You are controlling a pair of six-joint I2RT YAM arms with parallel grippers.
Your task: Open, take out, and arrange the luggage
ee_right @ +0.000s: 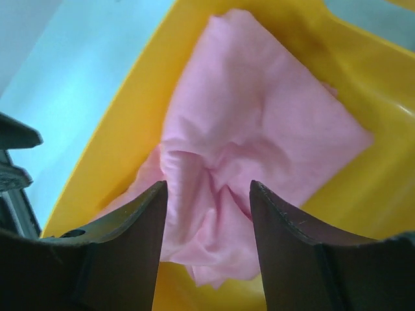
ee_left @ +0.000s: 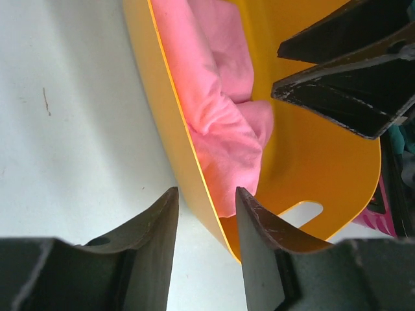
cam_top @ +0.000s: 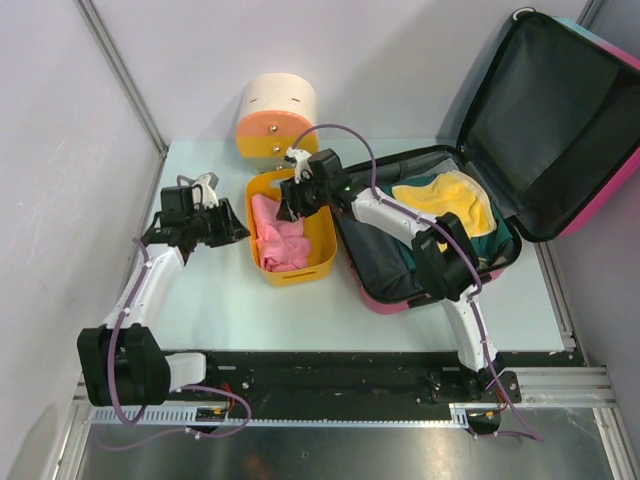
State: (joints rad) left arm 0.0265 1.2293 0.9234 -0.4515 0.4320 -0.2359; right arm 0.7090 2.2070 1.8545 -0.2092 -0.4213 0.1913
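The luggage [cam_top: 540, 130] is lying open on the right side of the table [cam_top: 210, 300], its lower shell sitting flat near the right edge and its lid leaning up and back toward the right wall. The lid is showing black lining inside a black zip edge, with a pink rim running along the outside and a touch of teal showing at the top corner. I am counting one suitcase, one yellow plastic basket [cam_top: 330, 245] just left of it, and one round cream, orange and yellow drawer box [cam_top: 275, 115] standing at the far edge behind the basket. One pink cloth [ee_right: 259, 116] is lying crumpled in the basket. One yellow cloth [cam_top: 450, 195] and one dark green cloth [cam_top: 490, 245] are lying in the suitcase's lower shell. I am hovering my right claw [ee_right: 207, 188] over the basket with its fingers standing apart above the pink cloth, gripping nothing. I am keeping my left claw [ee_left: 206, 194] just beside the basket's left wall, its fingers also parted and gripping nothing, though the basket's rim is running in line with the gap. The table top is showing a pale, smooth blue-green, and plain white panels [cam_top: 60, 120] joined by metal strips are closing it in on the left, back and right.
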